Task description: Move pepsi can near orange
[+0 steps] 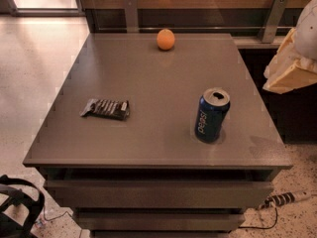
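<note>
The pepsi can (pixel 212 115) stands upright on the front right part of the grey table (pixel 148 78), dark blue with white lettering and an opened silver top. The orange (pixel 166 39) sits near the table's far edge, a little right of the middle, well apart from the can. My gripper (pixel 291 66) shows as a pale cream shape at the right edge of the camera view, beyond the table's right side, above and to the right of the can. It touches nothing.
A flat dark snack wrapper (pixel 105 108) lies on the left part of the table. A wooden wall with two metal brackets (pixel 131 13) runs behind the table. Drawers sit under the tabletop. A power strip (pixel 285 199) lies on the floor at right, a black object (pixel 17 212) at lower left.
</note>
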`<state>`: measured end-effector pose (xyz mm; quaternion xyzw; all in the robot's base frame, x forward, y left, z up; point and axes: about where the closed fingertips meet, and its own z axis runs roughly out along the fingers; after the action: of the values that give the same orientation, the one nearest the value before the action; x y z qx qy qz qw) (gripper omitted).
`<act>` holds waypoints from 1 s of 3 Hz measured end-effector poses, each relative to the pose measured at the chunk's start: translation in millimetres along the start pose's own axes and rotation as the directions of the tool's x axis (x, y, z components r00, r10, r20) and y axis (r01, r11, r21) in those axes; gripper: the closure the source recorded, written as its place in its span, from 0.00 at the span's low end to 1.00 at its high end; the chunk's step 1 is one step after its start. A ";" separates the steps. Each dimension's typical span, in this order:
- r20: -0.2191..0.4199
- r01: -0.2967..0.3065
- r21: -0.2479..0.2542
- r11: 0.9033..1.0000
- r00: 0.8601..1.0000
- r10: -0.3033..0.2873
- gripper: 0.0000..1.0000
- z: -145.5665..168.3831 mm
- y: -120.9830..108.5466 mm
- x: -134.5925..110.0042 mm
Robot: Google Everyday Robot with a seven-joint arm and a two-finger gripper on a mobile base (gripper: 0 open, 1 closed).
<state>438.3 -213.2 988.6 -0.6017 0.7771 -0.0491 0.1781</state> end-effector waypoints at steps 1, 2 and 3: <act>0.002 0.001 0.009 1.000 1.000 -0.001 0.62 -2.2 -0.3 -1.2; 0.004 0.002 0.015 1.000 1.000 -0.002 0.40 -4.0 -0.6 -2.2; 0.006 0.004 0.023 1.000 1.000 -0.004 0.15 -6.1 -0.8 -3.3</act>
<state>437.7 -211.1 995.3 -0.6012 0.7748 -0.0565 0.1873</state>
